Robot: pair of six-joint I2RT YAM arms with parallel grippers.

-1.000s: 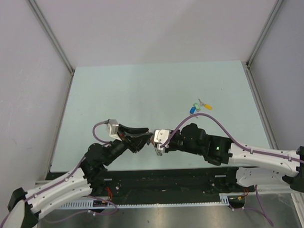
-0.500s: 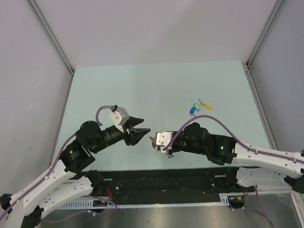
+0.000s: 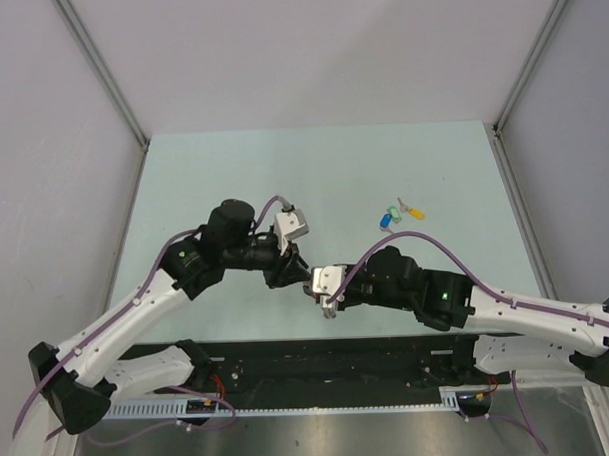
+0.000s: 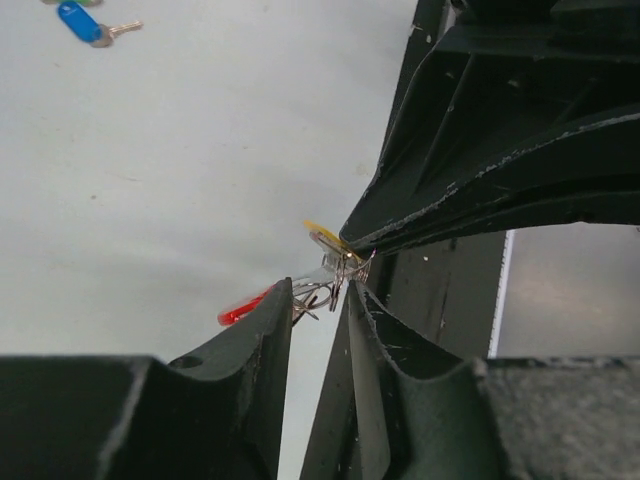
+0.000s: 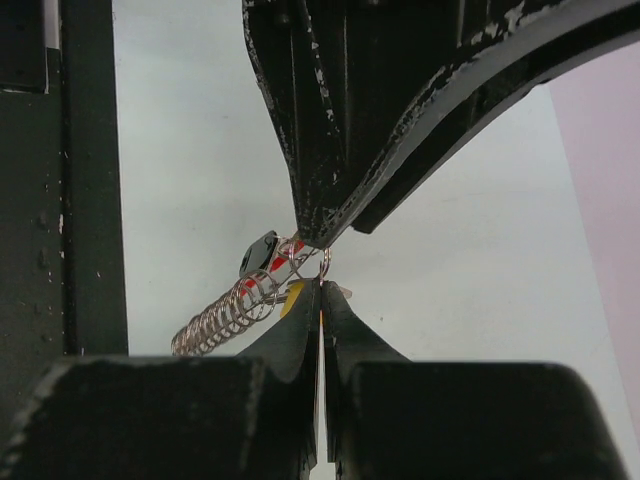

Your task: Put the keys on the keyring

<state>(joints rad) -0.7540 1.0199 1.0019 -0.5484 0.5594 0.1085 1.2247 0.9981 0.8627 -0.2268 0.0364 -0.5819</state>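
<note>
My right gripper (image 5: 320, 284) is shut on a yellow-headed key (image 5: 292, 298), held well above the table (image 3: 233, 180). The keyring hangs at its tips: a red loop (image 4: 243, 309), a coiled metal chain (image 5: 220, 318) and small wire rings (image 5: 322, 262), with a black-headed key (image 5: 259, 254) on it. From the upper left, my left gripper (image 4: 318, 290) meets it, with its narrow jaws closing around the wire rings. In the top view both grippers, left (image 3: 298, 276) and right (image 3: 315, 291), touch tip to tip. Green, blue and yellow keys (image 3: 396, 214) lie farther right.
A blue key (image 4: 82, 21) lies on the table surface beyond the grippers. The black front rail (image 3: 319, 363) runs just below the two arms. Metal frame posts (image 3: 104, 70) rise at the table's back corners.
The left arm drew back, lifted its elbow and came in again from the upper left. Its jaws widened, then narrowed onto the wire rings. The right gripper stayed shut and barely shifted.
</note>
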